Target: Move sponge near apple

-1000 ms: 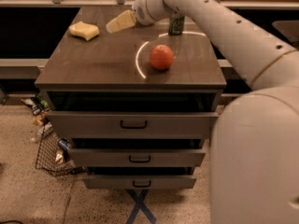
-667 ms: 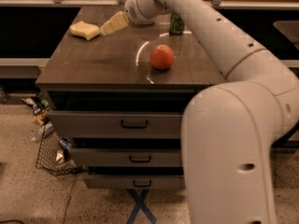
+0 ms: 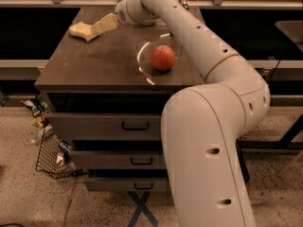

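Note:
The pale yellow sponge (image 3: 79, 30) lies at the far left corner of the dark wooden cabinet top (image 3: 94, 65). The orange-red apple (image 3: 163, 57) sits right of the middle of the top, inside a bright ring of reflected light. My gripper (image 3: 97, 28) reaches in from the right and its tip is at the sponge's right edge, low over the top; whether it touches the sponge does not show. The apple is well to the right of the gripper and nearer the front. My white arm (image 3: 203, 51) sweeps over the right side of the top.
The cabinet has three drawers with dark handles (image 3: 135, 126) below the top. A wire basket (image 3: 51, 156) with litter stands on the floor at the left. A dark table (image 3: 289, 30) stands at the right. A counter edge (image 3: 38, 4) runs behind.
My gripper has moved left along the back of the top, from between the sponge and the apple to the sponge's right edge. The sponge and apple have stayed put.

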Robot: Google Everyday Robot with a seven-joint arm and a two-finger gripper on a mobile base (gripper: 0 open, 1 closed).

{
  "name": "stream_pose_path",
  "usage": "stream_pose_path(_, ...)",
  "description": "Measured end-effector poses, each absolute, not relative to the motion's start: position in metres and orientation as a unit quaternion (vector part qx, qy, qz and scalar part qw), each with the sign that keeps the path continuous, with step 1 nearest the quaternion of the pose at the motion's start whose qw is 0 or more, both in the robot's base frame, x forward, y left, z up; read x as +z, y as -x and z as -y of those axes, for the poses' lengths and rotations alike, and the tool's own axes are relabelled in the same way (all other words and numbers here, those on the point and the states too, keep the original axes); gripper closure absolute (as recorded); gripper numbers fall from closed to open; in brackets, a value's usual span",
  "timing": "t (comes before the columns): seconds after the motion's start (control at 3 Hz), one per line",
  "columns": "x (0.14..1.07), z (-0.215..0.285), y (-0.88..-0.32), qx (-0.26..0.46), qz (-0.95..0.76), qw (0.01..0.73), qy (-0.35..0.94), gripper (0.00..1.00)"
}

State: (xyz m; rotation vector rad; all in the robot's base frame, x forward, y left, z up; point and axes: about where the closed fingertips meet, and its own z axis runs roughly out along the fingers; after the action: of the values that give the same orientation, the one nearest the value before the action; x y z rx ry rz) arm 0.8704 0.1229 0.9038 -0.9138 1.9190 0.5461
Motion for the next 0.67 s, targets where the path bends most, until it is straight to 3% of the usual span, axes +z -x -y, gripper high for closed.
stream_pose_path(0.67,0.883,-0.151,-0.901,0.178,-0.771,0.505,0.344,0.00)
